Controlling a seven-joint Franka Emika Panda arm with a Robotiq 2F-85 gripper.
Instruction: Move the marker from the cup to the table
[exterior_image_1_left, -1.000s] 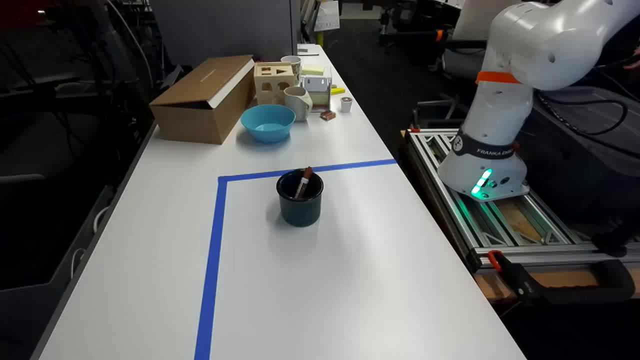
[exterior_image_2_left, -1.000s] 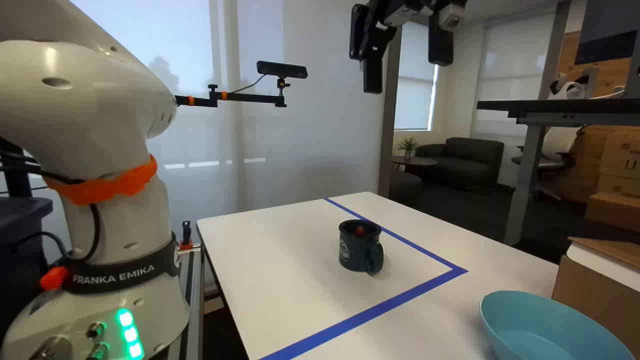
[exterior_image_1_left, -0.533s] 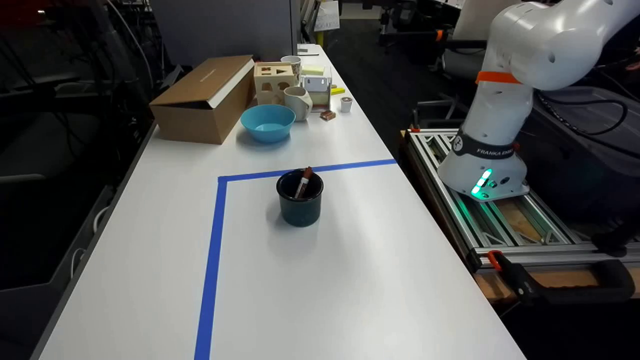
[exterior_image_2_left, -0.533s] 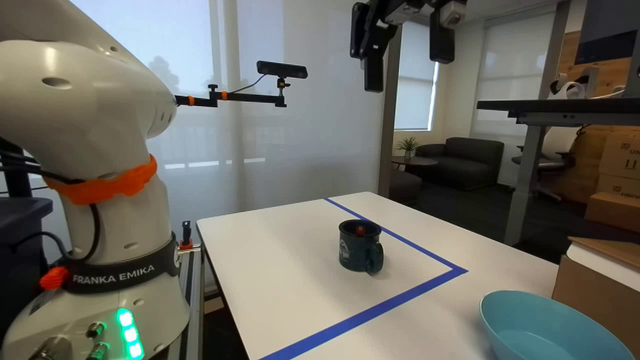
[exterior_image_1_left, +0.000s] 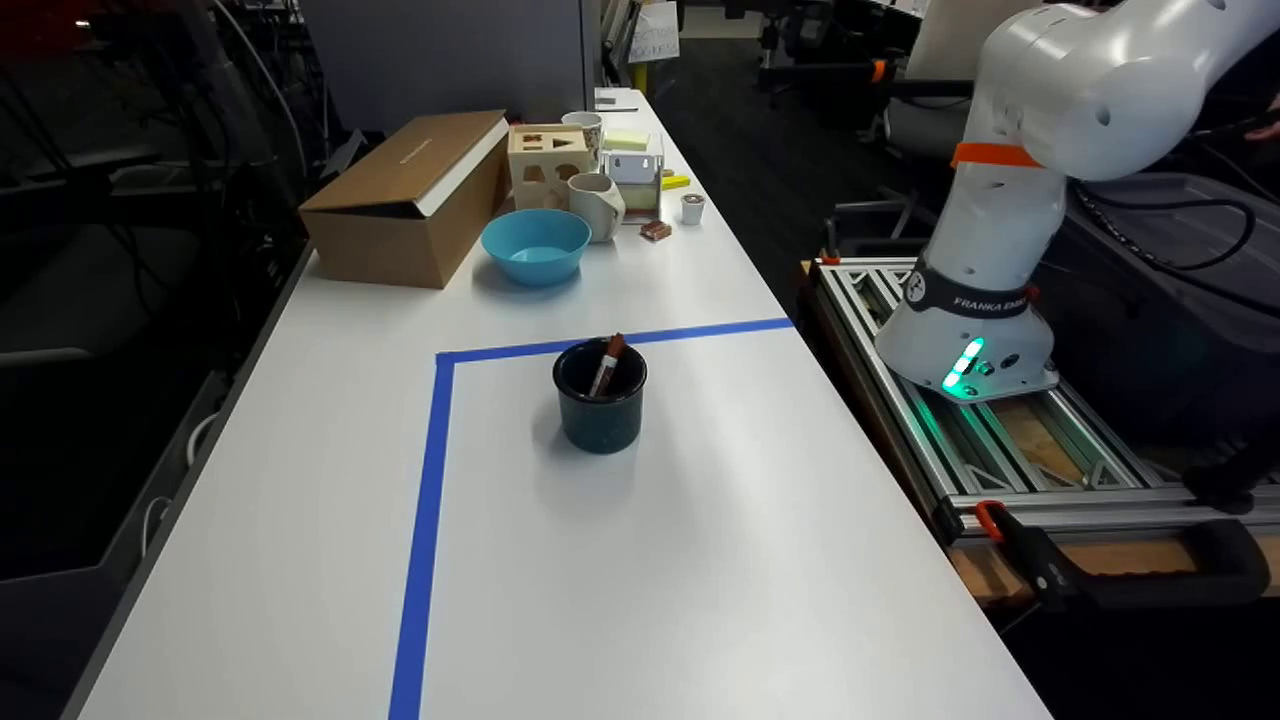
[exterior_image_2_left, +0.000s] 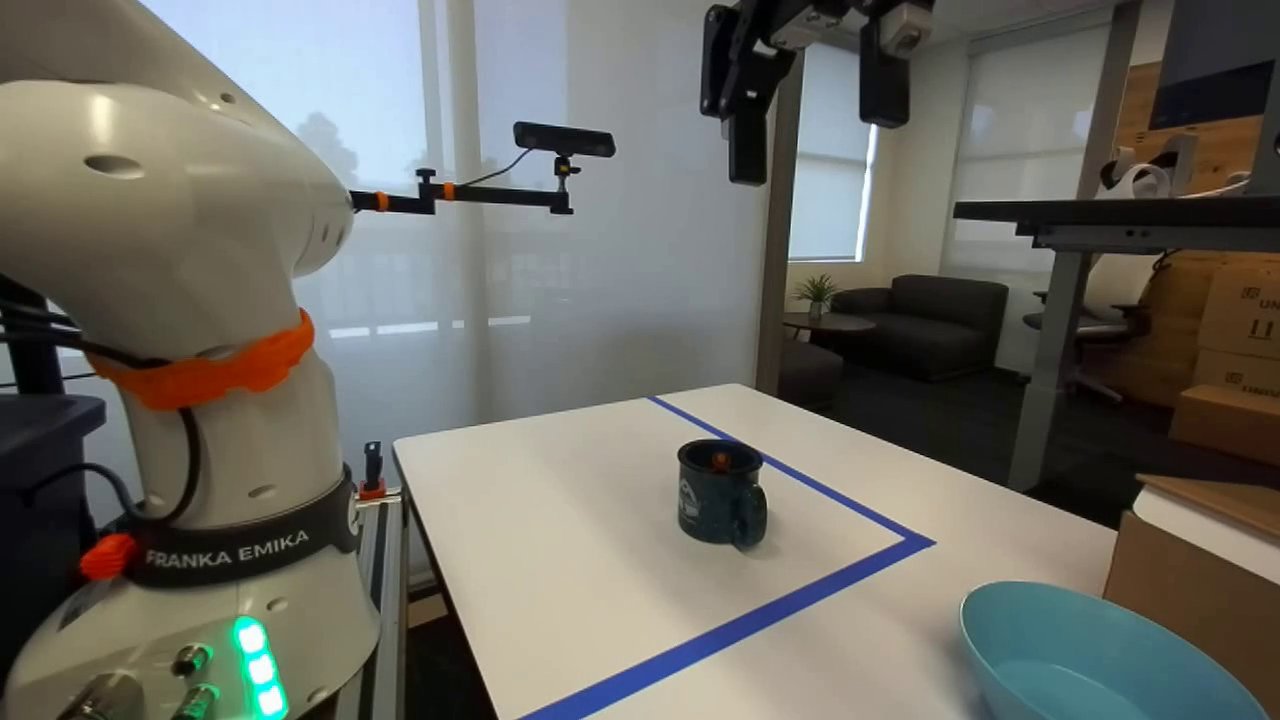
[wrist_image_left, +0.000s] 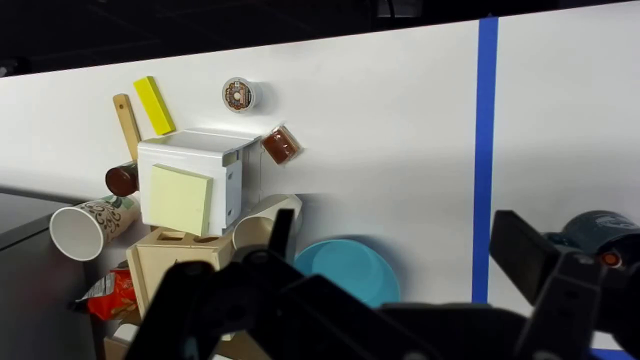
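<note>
The dark cup stands upright on the white table, inside the blue tape corner. The marker, with a brown end and a lighter band, leans in the cup with its brown end above the rim. In an exterior view the cup shows its handle, and the marker's reddish tip shows inside. My gripper is open and empty, high above the table. In the wrist view the gripper's fingers are wide apart; the cup and marker tip are at the right edge, partly hidden behind a finger.
A light-blue bowl and a cardboard box stand beyond the tape. Behind are a wooden shape box, a beige mug, a white holder and a small pod. Blue tape crosses the table.
My gripper has shifted up very slightly since one second ago and looks still over the last half second. The cup and marker have not moved.
</note>
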